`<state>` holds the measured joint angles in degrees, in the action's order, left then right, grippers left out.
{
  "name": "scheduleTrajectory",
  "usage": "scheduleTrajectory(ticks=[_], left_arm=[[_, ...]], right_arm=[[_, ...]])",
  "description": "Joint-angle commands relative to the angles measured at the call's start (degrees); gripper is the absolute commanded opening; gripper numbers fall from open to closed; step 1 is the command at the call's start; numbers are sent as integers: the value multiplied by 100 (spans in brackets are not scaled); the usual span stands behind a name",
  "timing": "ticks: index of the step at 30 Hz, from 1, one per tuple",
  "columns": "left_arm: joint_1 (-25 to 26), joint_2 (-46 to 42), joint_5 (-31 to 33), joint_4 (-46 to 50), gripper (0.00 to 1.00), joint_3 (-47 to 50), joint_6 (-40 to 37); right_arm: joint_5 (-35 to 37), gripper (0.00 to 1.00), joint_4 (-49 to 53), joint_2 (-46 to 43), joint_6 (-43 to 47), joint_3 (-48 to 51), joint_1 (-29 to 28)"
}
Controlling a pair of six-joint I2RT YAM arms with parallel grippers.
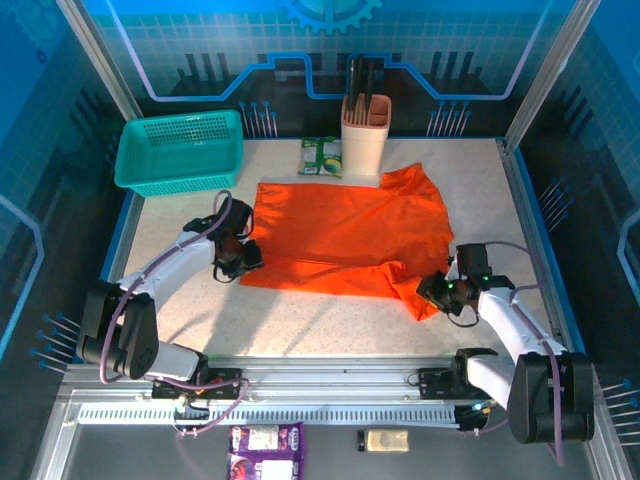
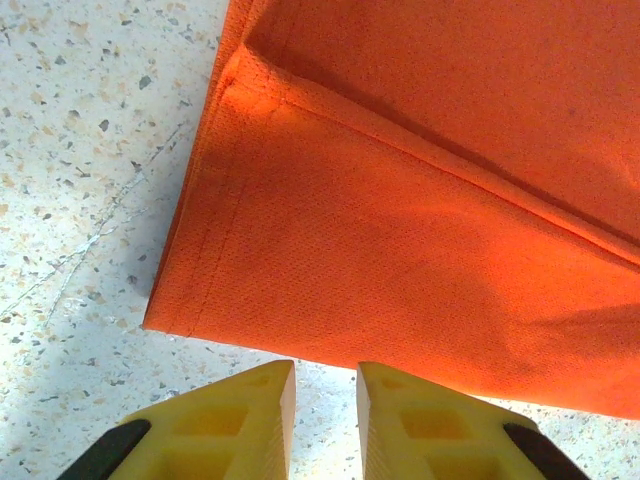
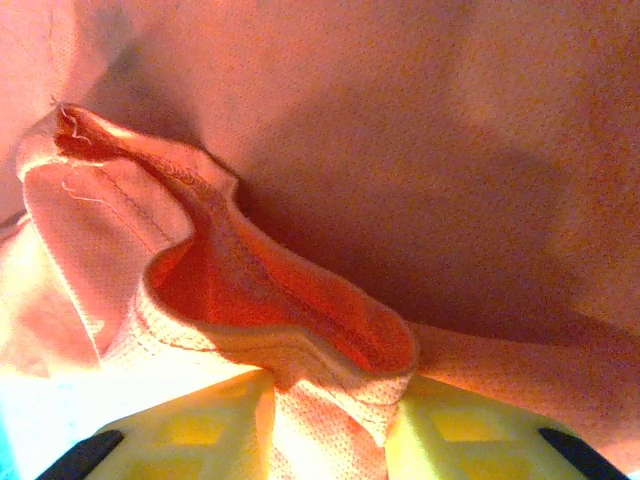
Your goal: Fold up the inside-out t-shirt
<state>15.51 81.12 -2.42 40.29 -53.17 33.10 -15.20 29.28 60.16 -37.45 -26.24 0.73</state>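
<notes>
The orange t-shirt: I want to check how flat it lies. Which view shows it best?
Top external: the whole t-shirt shows, spread on the table. The left wrist view gives a close hemmed corner; the right wrist view, a bunched seam between the fingers of the right hand.

Bright orange t-shirt (image 1: 345,240), spread out, wrinkled
</notes>
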Motion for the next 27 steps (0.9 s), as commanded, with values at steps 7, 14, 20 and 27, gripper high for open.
scheduleTrajectory(ticks=[7,14,20,27], left_arm=[[23,-67,-5,226,24,-133,-22],[23,292,61,186,24,-102,-88],[14,742,100,58,22,5,-96],[-10,852,241,31,21,145,-59]], right_arm=[[399,3,323,104,429,-668,55],[763,0,683,752,963,-1692,-284],[1624,0,1090,1735,1384,-2778,-749],[2651,0,1142,2538,1605,-3317,-826]])
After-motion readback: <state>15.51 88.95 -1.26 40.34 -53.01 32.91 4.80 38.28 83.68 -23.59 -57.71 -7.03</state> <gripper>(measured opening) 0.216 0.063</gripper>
